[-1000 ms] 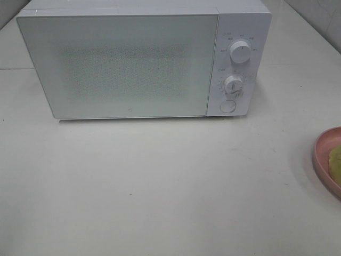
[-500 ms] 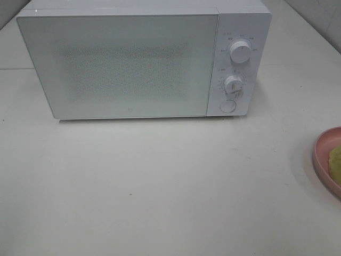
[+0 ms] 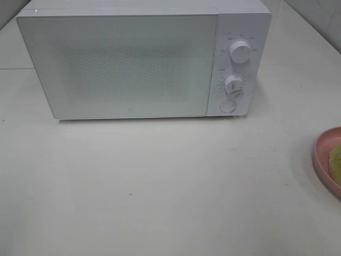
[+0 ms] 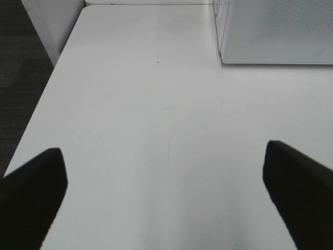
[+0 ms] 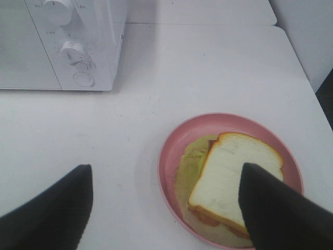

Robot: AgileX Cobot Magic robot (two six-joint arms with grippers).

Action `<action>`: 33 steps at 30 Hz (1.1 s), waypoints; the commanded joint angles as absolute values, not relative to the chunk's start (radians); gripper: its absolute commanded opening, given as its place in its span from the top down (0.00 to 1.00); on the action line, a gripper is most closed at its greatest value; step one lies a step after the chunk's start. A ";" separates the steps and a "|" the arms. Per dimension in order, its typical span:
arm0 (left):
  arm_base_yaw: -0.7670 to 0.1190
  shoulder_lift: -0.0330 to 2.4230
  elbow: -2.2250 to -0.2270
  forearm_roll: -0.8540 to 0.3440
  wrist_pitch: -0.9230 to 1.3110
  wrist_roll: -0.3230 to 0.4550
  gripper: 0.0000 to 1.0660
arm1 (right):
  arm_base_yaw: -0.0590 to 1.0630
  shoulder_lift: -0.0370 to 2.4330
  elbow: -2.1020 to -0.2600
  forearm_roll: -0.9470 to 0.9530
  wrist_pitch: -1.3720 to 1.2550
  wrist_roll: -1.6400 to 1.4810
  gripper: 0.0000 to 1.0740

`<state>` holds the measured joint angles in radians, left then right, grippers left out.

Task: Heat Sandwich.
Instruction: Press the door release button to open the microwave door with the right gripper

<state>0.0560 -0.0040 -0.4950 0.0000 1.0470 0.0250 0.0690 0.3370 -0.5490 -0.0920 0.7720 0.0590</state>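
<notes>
The sandwich (image 5: 229,179), white bread with tan crust over a yellow-green layer, lies on a round pink plate (image 5: 171,151). In the exterior high view only the plate's edge (image 3: 323,154) and a strip of the green layer (image 3: 336,162) show at the right border. The white microwave (image 3: 133,58) stands at the back with its door shut. My right gripper (image 5: 164,208) is open above the table, its right finger over the plate. My left gripper (image 4: 166,192) is open over bare table, left of the microwave (image 4: 276,31). Neither gripper shows in the exterior high view.
The microwave has two dials (image 3: 241,52) and a round button (image 3: 227,106) on its right panel, also seen in the right wrist view (image 5: 73,49). The white table's left edge (image 4: 47,94) drops to a dark floor. A wall stands beyond the table's right edge (image 5: 304,62).
</notes>
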 commanded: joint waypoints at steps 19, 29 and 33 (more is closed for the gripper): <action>0.058 -0.033 -0.493 -0.007 1.036 0.025 0.08 | 0.064 0.583 -0.549 -0.092 0.516 0.055 0.30; 0.058 -0.033 -0.493 -0.007 1.036 0.025 0.08 | 0.064 0.732 -0.549 -0.092 0.366 0.055 0.31; 0.058 -0.033 -0.493 -0.007 1.036 0.025 0.08 | 0.064 0.793 -0.549 -0.092 0.289 0.055 0.31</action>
